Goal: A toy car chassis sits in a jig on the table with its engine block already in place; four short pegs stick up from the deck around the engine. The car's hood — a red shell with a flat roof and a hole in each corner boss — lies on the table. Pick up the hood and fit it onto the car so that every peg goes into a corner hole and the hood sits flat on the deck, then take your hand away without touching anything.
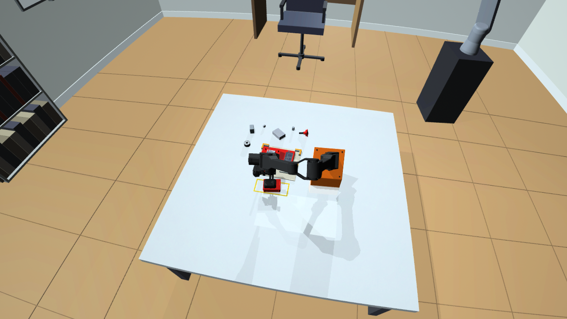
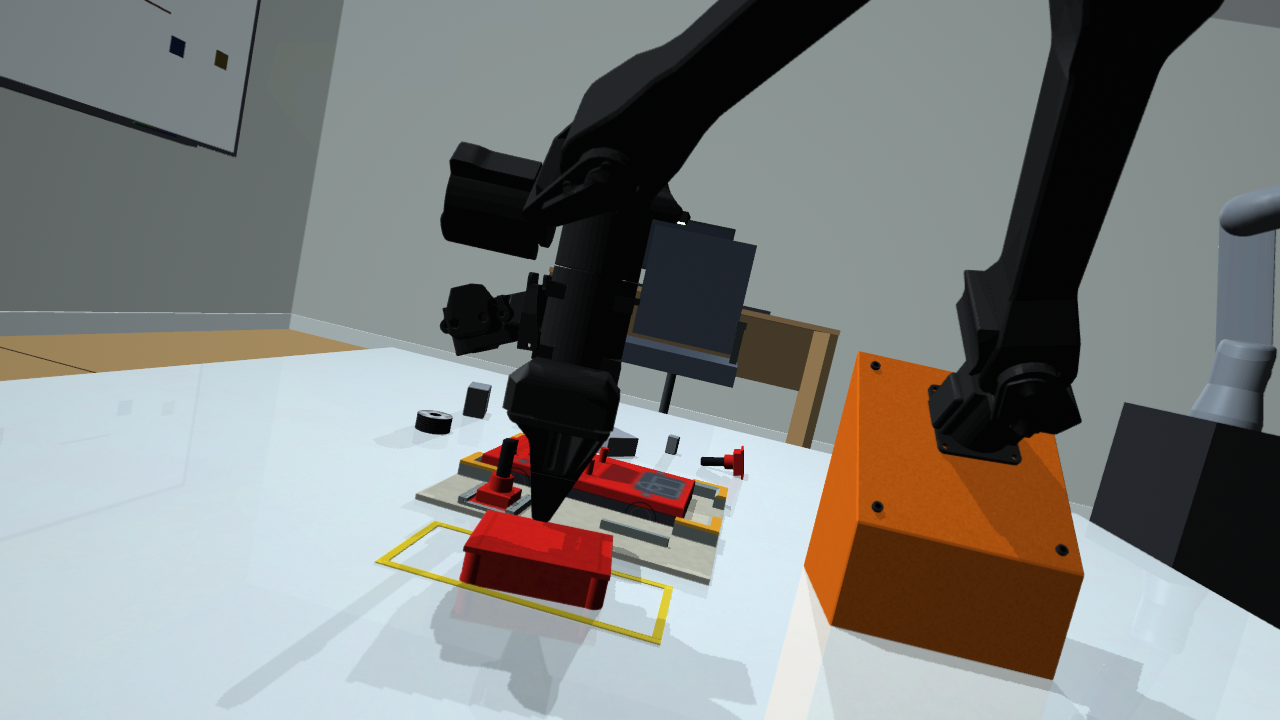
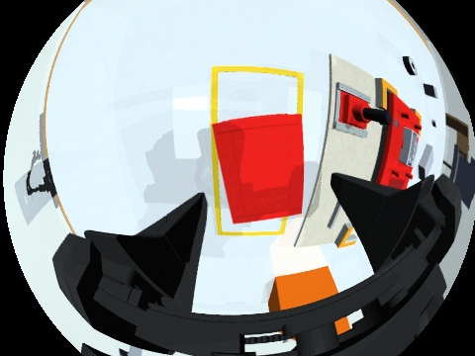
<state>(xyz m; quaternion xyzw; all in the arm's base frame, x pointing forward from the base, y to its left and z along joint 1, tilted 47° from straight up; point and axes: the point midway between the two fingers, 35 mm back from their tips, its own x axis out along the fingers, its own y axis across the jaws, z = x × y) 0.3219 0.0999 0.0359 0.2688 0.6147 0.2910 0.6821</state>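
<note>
The red hood (image 1: 278,184) (image 2: 537,548) (image 3: 269,158) lies roof up on the table, within and partly over the yellow outline (image 2: 665,616) (image 3: 215,99). My gripper (image 1: 270,183) (image 2: 543,514) (image 3: 272,189) is wide open and empty, pointing down above the hood. In the wrist view its fingertips stand off the two long sides of the hood, one toward the jig. The red chassis (image 1: 281,151) (image 2: 604,489) sits in the jig (image 2: 662,553) (image 3: 346,155) behind the hood. The engine block (image 3: 408,145) and short pegs show in the wrist view. The hood's corner holes are hidden.
A red part with a black upright shaft (image 2: 507,458) (image 3: 378,116) stands on the jig plate close behind the hood. The orange arm base (image 1: 327,174) (image 2: 948,591) is at the right. A black ring (image 2: 434,421), grey blocks and a red-black part (image 2: 737,461) lie beyond the jig.
</note>
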